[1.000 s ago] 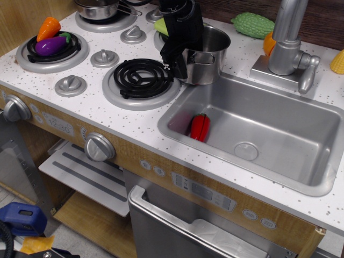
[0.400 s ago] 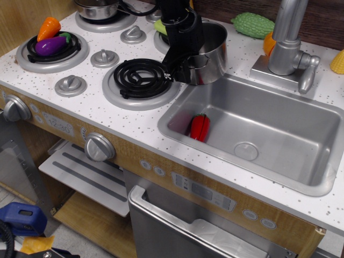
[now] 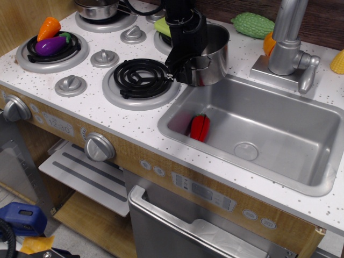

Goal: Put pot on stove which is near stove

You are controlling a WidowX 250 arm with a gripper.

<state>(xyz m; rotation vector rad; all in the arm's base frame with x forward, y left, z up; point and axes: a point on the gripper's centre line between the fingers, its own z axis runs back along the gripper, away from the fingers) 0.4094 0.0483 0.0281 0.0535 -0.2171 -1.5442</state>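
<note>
Steel pot (image 3: 210, 56): shiny, deep and straight-sided, on the white speckled counter (image 3: 137, 129) between the front burner and the sink, tilted slightly.
Gripper (image 3: 185, 60): black, reaching down from the top edge, its fingers closed over the pot's near-left rim, one side inside and one outside.
Stove (image 3: 141, 78): black spiral coil in a silver-grey ring, bare, just left of the pot.
Left burner (image 3: 52, 51): carries a purple eggplant (image 3: 52, 45) and an orange carrot (image 3: 48, 26).
Back burner (image 3: 105, 20): carries a smaller steel pot (image 3: 98, 8).
Knobs: small silver domes (image 3: 105, 57) sit between the burners.
Sink (image 3: 258, 134): steel basin with a red pepper (image 3: 200, 127) lying in its left end.
Faucet (image 3: 285, 43): silver, behind the sink.
</note>
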